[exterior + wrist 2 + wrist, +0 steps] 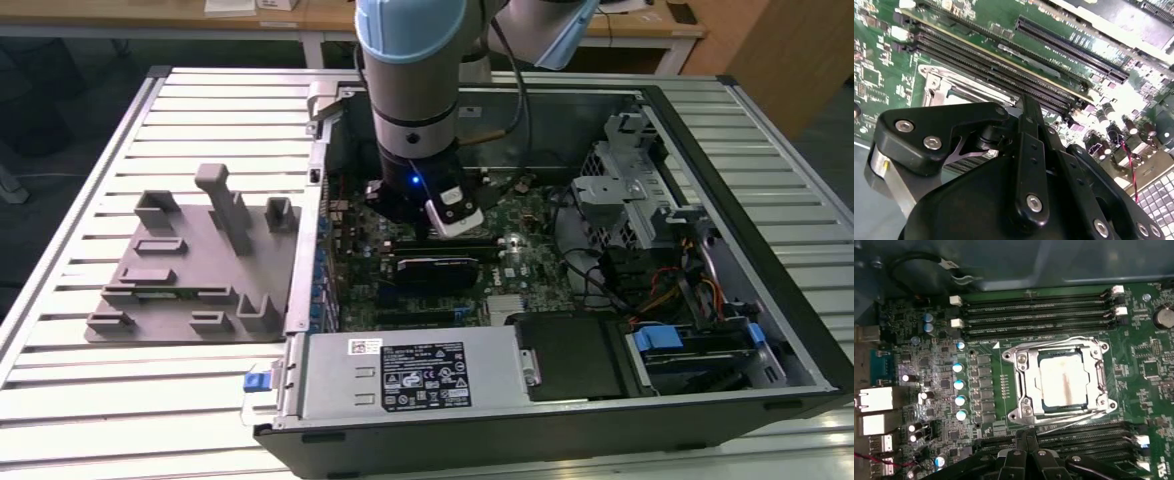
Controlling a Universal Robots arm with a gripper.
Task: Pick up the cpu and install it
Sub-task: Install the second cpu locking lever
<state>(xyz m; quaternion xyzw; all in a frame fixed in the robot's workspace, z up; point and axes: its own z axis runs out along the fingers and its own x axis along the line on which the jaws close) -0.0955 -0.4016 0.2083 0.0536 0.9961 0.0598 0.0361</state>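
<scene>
CPU in the socket
Gripper [1026, 452] hovers beside the seated cpu [1063, 381]; fingers look closed, empty

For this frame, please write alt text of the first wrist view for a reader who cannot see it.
A silver-topped cpu sits inside the metal-framed socket on a green motherboard. Dark memory slots run along both sides of the socket. The black gripper is at the picture's edge, apart from the chip.
</scene>
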